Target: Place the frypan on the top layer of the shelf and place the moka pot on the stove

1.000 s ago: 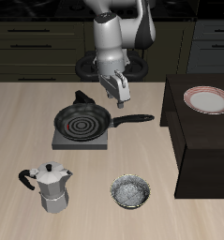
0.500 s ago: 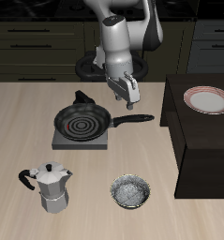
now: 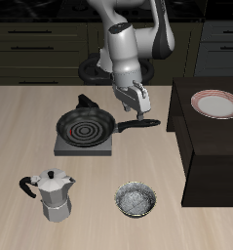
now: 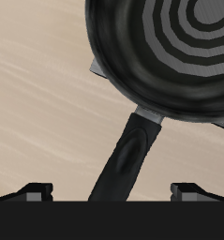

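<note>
The black frypan (image 3: 86,126) with rings inside sits on the grey stove (image 3: 84,146), and its long handle (image 3: 137,125) points toward the shelf (image 3: 211,151). My gripper (image 3: 138,105) hangs open just above the handle. In the wrist view the frypan (image 4: 179,47) and its handle (image 4: 130,150) lie below my gripper (image 4: 112,192), and the handle runs between the spread fingertips (image 4: 37,190). Nothing is held. The silver moka pot (image 3: 55,193) stands upright on the table near the front edge, away from the stove.
A small speckled silvery bowl (image 3: 136,200) sits near the front edge beside the moka pot. A pink-rimmed white plate (image 3: 215,103) lies on the shelf's flat top. A small black object (image 3: 85,101) lies behind the stove.
My gripper has moved sideways toward the shelf and come down, from above the pan's back rim to just over the handle. Pan, moka pot and bowl have not moved.
</note>
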Available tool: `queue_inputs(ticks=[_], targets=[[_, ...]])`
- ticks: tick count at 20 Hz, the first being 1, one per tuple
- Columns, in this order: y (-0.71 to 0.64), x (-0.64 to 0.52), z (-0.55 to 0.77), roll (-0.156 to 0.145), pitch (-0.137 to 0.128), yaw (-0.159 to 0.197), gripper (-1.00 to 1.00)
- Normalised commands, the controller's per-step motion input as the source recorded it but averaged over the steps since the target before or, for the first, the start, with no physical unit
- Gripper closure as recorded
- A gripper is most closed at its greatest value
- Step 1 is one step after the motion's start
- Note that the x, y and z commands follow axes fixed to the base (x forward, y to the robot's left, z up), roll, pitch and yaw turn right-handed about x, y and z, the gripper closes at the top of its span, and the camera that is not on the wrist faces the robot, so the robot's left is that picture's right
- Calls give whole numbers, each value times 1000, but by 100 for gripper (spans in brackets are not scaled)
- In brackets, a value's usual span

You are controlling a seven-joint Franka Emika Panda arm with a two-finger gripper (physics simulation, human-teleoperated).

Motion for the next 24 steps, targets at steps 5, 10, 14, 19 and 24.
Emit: queue_inputs(ticks=[5,10,14,19,24], targets=[[74,106,-178,13,26,15,-100],[54,-61,-84,-13,17,10,-100],[-8,0,-115,8,30,-13,-100],[163,56,-121,70,40,7,-100],[116,33,-136,74,30,21,100]])
